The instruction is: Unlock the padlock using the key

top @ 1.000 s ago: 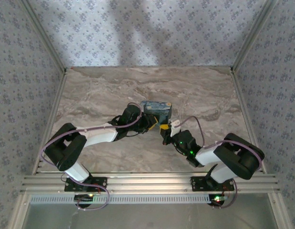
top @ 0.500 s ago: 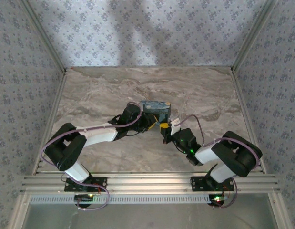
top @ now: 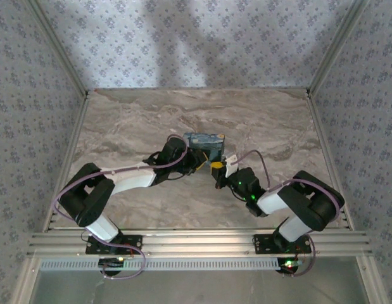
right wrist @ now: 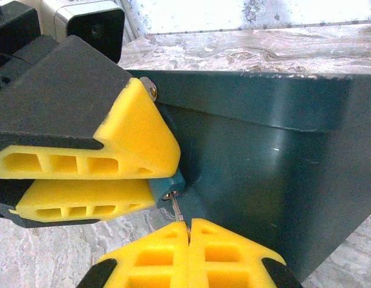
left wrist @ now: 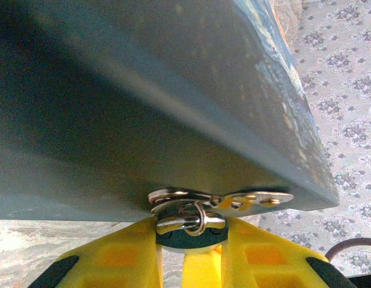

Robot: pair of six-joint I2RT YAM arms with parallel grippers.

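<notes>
I log the right gripper (right wrist: 189,235) pinched fully closed on the key (right wrist: 178,210), its thin shaft running up-left, tip at the padlock (right wrist: 171,183) keyhole (right wrist: 167,195). The left gripper (left wrist: 189,247) is clamped on the padlock, whose keyhole end faces the right fingertips (right wrist: 221,246), just beyond them; shackle (left wrist: 184,223) through the box (right wrist: 263,162) hasp (left wrist: 251,198).

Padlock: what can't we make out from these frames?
- Right wrist: padlock body mostly covered by the left gripper.
- Right wrist: key head buried in the right gripper; insertion depth unclear.
- Left wrist: shackle open or locked, blurred against the box.
- Top external: padlock and key too small to resolve.
</notes>
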